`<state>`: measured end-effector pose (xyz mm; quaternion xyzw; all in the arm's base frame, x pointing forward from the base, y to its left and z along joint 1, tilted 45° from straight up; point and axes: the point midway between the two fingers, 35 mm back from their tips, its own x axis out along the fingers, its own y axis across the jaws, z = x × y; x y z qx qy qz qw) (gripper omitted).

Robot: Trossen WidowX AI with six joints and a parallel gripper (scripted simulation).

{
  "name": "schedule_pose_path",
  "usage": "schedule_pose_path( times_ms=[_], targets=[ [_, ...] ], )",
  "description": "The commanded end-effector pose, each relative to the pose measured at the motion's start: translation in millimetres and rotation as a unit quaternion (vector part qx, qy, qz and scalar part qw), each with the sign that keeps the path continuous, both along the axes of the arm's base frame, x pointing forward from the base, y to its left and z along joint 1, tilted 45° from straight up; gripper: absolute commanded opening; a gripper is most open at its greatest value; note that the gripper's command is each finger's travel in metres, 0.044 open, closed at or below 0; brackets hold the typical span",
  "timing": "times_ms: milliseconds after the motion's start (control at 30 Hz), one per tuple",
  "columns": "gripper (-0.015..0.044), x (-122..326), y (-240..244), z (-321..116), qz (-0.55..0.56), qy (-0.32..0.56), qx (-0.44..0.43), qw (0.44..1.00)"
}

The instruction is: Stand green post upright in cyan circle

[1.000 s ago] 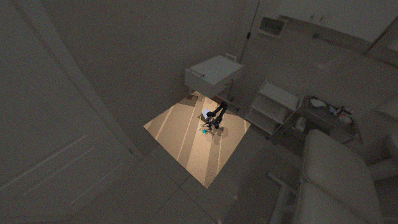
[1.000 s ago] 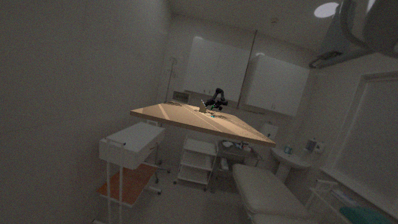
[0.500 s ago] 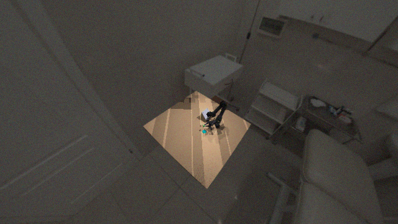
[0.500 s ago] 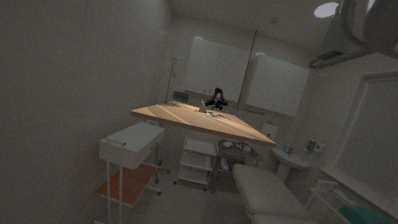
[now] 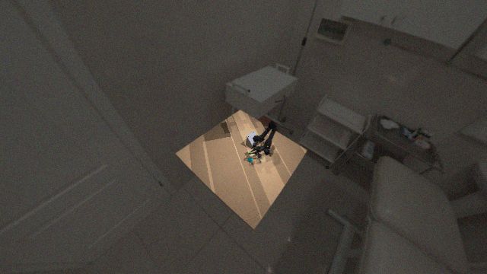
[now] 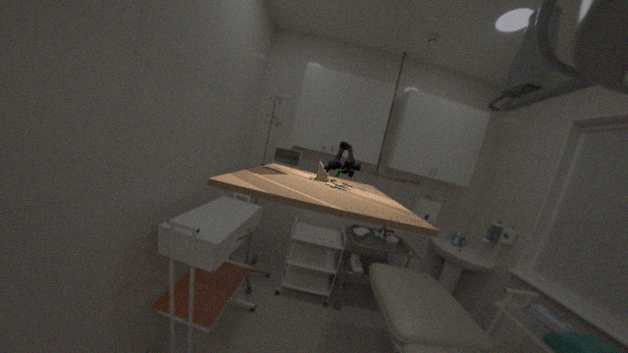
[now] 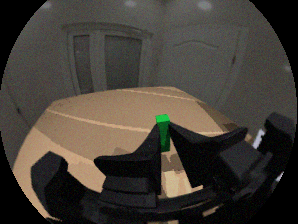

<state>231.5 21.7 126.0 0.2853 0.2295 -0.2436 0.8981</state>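
The green post (image 5: 249,153) (image 6: 339,173) (image 7: 163,137) is held between the fingertips of my gripper (image 7: 163,125). In the exterior view it hangs above the table, near upright with a slight tilt. In the wrist view its top end stands a little above the fingertips, and the fingers hide part of it. The gripper is shut on it. The cyan circle (image 5: 250,160) (image 6: 338,187) lies on the table, just beside the post in the top view and below it in the exterior view. It does not show in the wrist view.
The wooden table (image 5: 224,171) (image 6: 294,192) (image 7: 75,135) carries everything. A small upright panel (image 5: 251,137) (image 6: 322,173) stands close to the arm (image 5: 268,141) (image 6: 345,147). Shadows and light stripes cross the table top.
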Motion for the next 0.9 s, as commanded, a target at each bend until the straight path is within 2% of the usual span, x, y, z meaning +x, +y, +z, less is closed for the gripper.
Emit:
schedule_pose_path(
  times_ms=[0,867],
  targets=[
    [0.0023,-1.6,-1.1,-0.1,-0.009,-0.014,0.003,1.0],
    [0.0023,-7.1,0.5,10.6,-0.042,-0.106,0.036,0.993]
  ],
)
